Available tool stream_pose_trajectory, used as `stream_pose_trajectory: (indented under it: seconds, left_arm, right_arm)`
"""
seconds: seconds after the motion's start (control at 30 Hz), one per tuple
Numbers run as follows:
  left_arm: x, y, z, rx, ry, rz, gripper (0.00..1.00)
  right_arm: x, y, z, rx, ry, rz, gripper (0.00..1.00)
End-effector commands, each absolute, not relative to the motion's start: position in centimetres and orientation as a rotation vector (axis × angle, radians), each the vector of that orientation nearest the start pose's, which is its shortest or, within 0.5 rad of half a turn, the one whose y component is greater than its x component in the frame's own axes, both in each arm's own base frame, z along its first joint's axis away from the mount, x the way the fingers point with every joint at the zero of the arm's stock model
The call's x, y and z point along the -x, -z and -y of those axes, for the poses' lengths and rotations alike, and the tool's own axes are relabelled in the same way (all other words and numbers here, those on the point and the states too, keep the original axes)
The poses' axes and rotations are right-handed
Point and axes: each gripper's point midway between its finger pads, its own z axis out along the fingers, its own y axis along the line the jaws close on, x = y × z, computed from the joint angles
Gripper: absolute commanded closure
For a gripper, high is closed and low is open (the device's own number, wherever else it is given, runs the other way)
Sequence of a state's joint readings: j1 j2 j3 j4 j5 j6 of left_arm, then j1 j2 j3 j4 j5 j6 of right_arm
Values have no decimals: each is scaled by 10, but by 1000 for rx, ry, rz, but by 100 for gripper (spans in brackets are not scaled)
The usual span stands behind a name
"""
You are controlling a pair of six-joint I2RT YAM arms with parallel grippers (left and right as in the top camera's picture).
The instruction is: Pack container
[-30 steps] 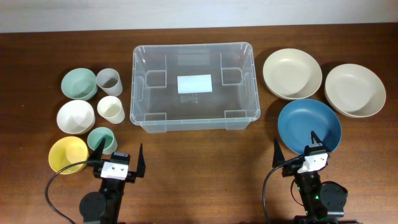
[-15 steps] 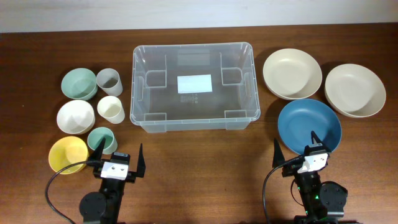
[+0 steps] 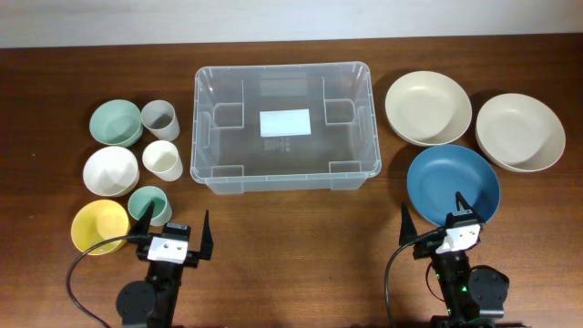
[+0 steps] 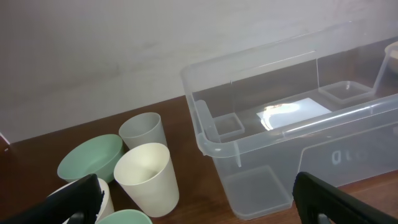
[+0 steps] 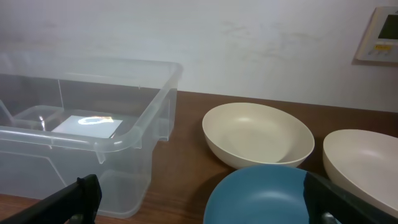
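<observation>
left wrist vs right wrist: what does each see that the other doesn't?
Left wrist only: grey cup, cream cup and pale green bowl, all left of the tub. Right wrist only: one cream bowl, blue bowl, wall panel. Both: the other cream bowl, the clear container, empty, the brown table and the white wall.

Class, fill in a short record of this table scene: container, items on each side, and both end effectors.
Container: clear tub, centre, empty
Left of it: green bowl, white bowl, yellow bowl; grey cup, cream cup, teal cup
Right of it: inner cream bowl, outer cream bowl, blue bowl
Left end effector: open, holding nothing
Right end effector: open, holding nothing
</observation>
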State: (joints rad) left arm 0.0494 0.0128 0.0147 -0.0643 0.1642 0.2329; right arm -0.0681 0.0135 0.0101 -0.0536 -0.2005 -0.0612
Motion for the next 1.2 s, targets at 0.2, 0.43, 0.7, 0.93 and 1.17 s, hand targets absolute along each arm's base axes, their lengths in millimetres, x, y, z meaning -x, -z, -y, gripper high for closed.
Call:
stream_pose_trajectory:
  seconds: [0.2, 0.43, 0.7, 0.93, 1.17]
  left_arm:
    - [-245, -161, 14, -273, -96, -1611, 0]
    - [-245, -161, 14, -273, -96, -1611, 0]
    - [-245, -161, 14, -273, -96, -1611, 0]
    - [-245, -161, 14, -273, -96, -1611, 0]
    - [-245, -161, 14, -273, -96, -1611, 0]
  right_arm:
    - [-245, -161, -18, 153, -58, -1622, 1]
    - [-245, -161, -18, 153, -58, -1622, 1]
    - [-245, -161, -18, 153, -58, -1621, 1]
    - [-245, -162, -18, 154, -59, -1617, 1]
    - [-244, -162, -22, 157, -90, -1617, 1]
